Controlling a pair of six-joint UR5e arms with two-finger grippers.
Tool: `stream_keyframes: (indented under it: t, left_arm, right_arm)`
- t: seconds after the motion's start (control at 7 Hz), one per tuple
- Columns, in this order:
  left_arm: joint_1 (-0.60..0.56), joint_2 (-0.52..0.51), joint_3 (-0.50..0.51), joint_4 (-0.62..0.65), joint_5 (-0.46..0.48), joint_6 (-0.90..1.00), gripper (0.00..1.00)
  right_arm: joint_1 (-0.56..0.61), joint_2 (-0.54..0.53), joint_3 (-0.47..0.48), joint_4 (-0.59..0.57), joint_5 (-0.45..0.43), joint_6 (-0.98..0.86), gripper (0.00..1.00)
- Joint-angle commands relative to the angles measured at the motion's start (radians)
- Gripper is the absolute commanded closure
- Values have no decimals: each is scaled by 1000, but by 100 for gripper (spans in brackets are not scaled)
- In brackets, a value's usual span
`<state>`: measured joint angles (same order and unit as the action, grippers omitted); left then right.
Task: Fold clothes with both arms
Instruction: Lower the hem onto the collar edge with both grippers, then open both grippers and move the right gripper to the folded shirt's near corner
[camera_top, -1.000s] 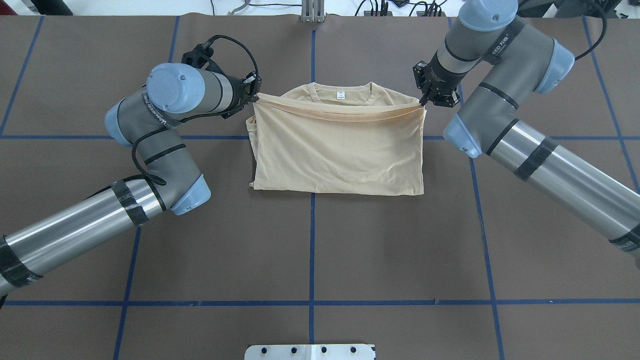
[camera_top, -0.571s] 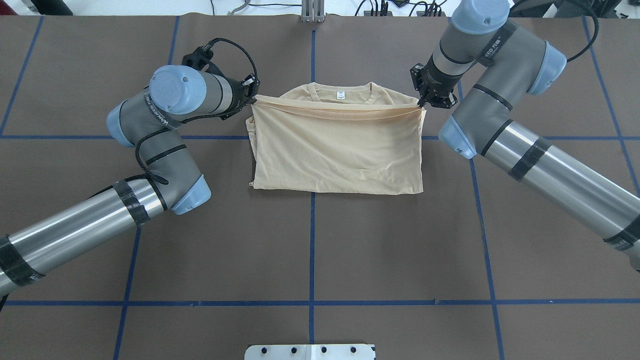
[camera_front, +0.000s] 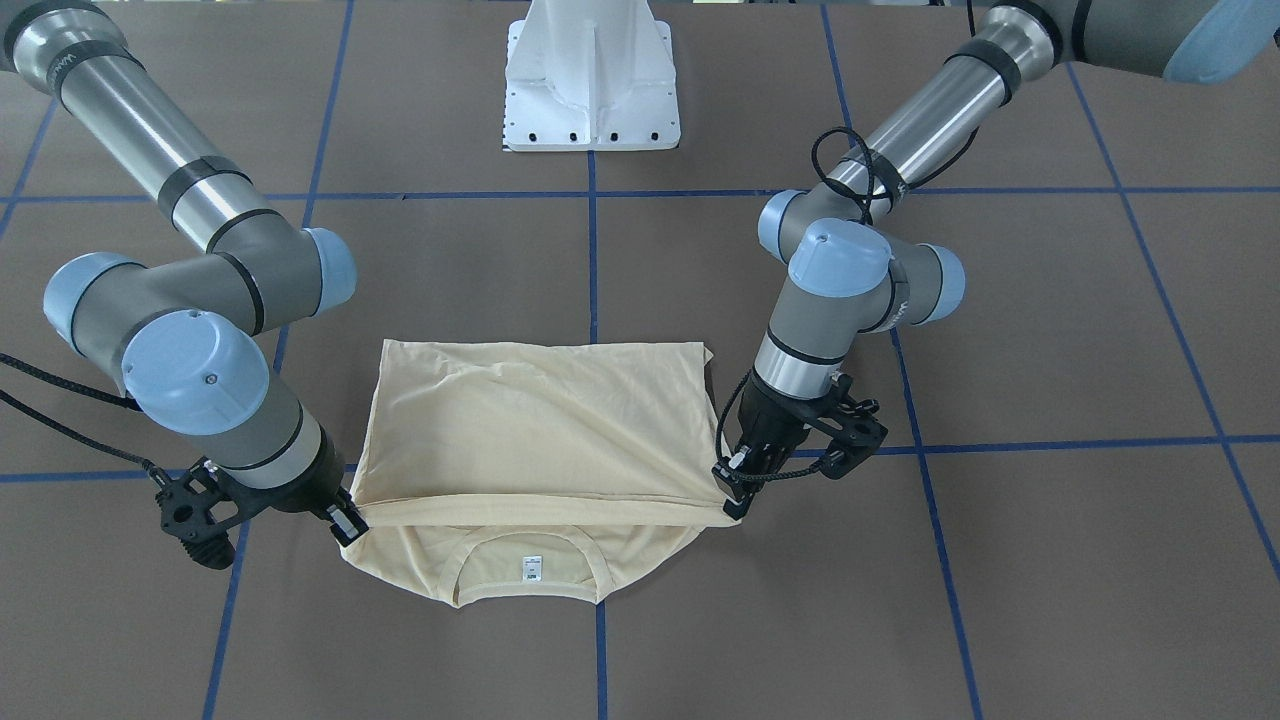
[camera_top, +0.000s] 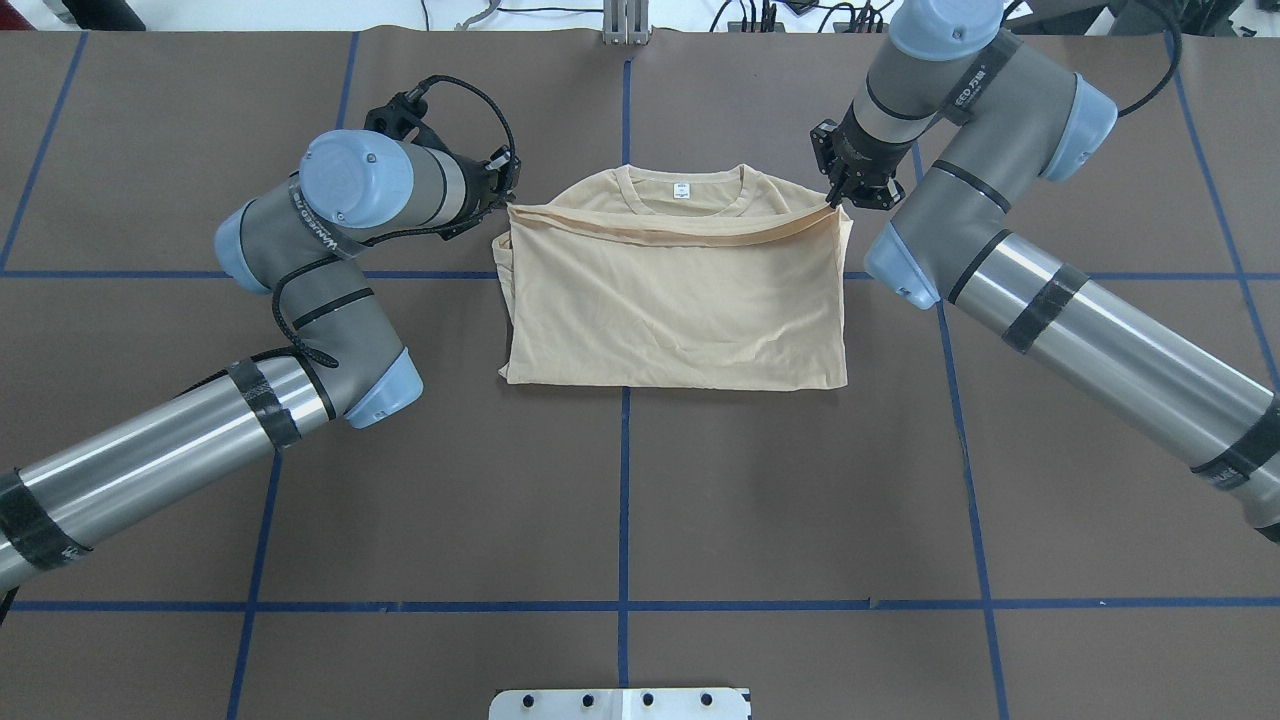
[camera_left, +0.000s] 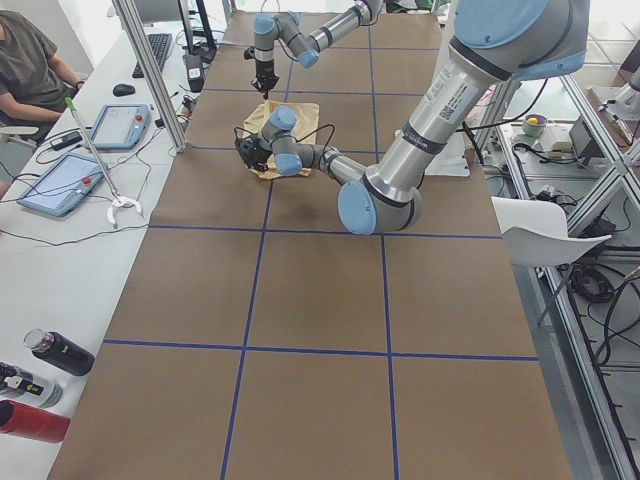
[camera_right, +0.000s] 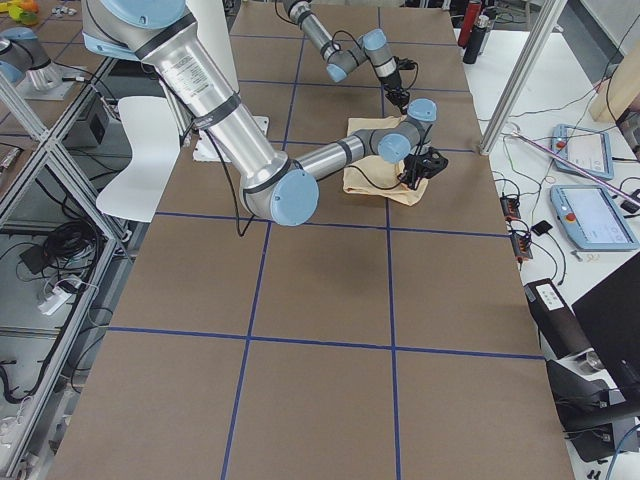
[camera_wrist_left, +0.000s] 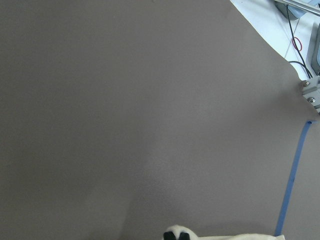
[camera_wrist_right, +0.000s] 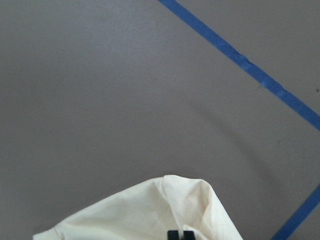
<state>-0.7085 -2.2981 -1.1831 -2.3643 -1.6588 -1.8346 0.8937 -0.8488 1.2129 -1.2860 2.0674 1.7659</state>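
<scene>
The pale yellow clothes (camera_top: 670, 300) lie folded at the far middle of the table, lower half doubled over toward the collar. The white neck label (camera_top: 681, 188) shows beyond the lifted hem; the print is hidden. My left gripper (camera_top: 508, 204) is shut on the hem's left corner and my right gripper (camera_top: 833, 202) is shut on its right corner. The hem hangs stretched between them, just above the shoulders. From across the table, the clothes (camera_front: 530, 420) sit between the left gripper (camera_front: 733, 498) and the right gripper (camera_front: 350, 524). Each wrist view shows closed fingertips (camera_wrist_left: 177, 234) (camera_wrist_right: 180, 234) on yellow cloth.
Brown table cover (camera_top: 620, 480) carries a grid of blue tape lines (camera_top: 622, 500). The white pedestal base (camera_front: 590, 80) stands on the robot's side. Beyond the far edge a person (camera_left: 30, 70) sits at a bench with tablets (camera_left: 60, 185). Bottles (camera_left: 40, 385) lie off the table's left end.
Both grippers have lowered the held hem a little. The right arm has shifted slightly inward and away.
</scene>
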Motion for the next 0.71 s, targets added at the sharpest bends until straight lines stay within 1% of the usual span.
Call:
stream_keyframes:
  t: [0.0, 0.14, 0.29, 0.43, 0.57]
  left_arm:
    - [0, 0, 7, -22, 4, 0, 43]
    - [-5, 0, 4, -24, 2, -3, 42]
    - [-23, 0, -1, -26, 2, 0, 42]
    - [-41, 3, -31, -24, -7, 5, 42]
    - [-46, 11, -62, -15, -10, 6, 43]
  right_arm:
    - [-2, 19, -3, 8, -54, 21, 1]
    - [-4, 16, -1, 13, -67, 26, 1]
    - [-5, -1, 0, 69, -70, 27, 0]
    - [-2, -62, 57, 142, -73, 46, 0]
    - [-19, -153, 171, 167, -73, 61, 0]
